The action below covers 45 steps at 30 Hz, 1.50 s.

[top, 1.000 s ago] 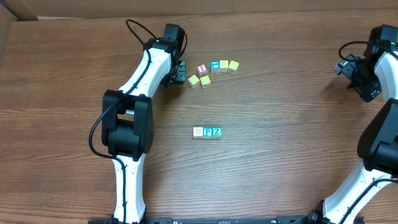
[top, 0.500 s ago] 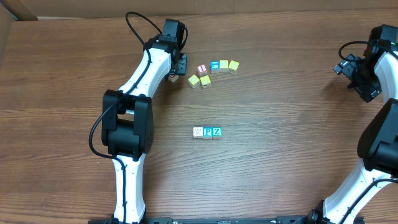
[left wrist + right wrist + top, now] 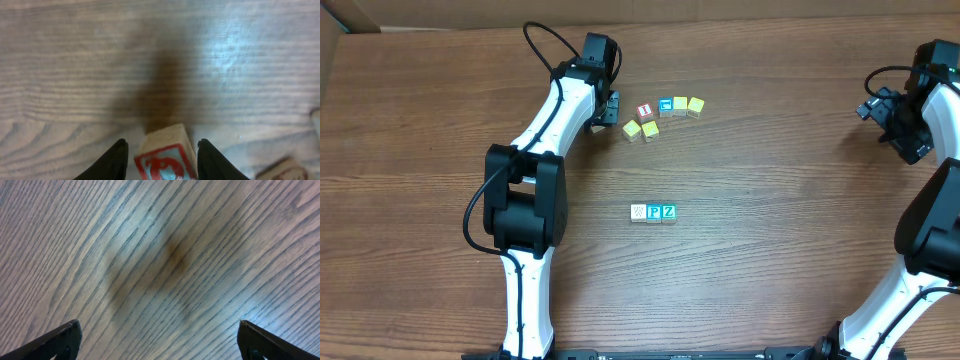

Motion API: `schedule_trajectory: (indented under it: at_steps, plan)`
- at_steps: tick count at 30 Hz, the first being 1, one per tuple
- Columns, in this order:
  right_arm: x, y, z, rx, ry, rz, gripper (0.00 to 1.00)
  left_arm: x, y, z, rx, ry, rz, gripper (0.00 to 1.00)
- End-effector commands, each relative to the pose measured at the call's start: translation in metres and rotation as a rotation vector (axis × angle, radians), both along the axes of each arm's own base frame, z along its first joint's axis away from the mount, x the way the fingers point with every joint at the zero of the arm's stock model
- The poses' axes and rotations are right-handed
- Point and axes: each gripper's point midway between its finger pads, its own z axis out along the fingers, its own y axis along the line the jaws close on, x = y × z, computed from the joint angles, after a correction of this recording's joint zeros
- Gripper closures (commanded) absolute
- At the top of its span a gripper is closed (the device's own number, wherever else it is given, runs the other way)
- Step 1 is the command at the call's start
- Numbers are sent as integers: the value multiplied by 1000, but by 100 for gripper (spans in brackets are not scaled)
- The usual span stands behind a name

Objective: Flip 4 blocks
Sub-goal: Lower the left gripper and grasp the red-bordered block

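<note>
whitish block (image 3: 639, 212), blue "p" (image 3: 654, 212), teal "z" (image 3: 668, 212) touching in a row; red-faced block (image 3: 165, 157) well apart

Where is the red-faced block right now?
The red-faced block sits between the fingers of the left end effector, bottom centre of the left wrist view; overhead, just beside the yellow cubes.

L gripper (image 3: 161, 146) jaws narrow, poss. clamped, R gripper (image 3: 159, 327) spread wide
</note>
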Motion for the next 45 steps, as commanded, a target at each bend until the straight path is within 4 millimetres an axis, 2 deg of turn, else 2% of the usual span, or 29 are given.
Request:
schedule_trajectory:
  at_steps: [1, 7, 10, 18, 23, 32, 38, 45]
  plan:
    - [6, -1, 9, -9, -30, 3, 0, -9, -5, -10, -6, 52, -24, 62]
    - [6, -1, 9, -9, -30, 3, 0, -26, -3, -14, 1, 122, -26, 64]
    - [6, -1, 9, -10, -30, 3, 0, -22, -3, -13, -4, 108, -20, 65]
    - [6, -1, 9, -9, -30, 3, 0, -10, -6, -10, -35, 49, 39, 62]
    - [6, -1, 9, -10, -30, 3, 0, -11, -6, -11, -41, 51, 61, 66]
    - [6, -1, 9, -10, -30, 3, 0, -14, -5, -16, -51, 53, 99, 62]
    - [6, -1, 9, -10, -30, 3, 0, -13, -5, -16, -37, 58, 49, 59]
    - [6, -1, 9, -10, -30, 2, 0, -15, -8, -19, -47, 70, 12, 61]
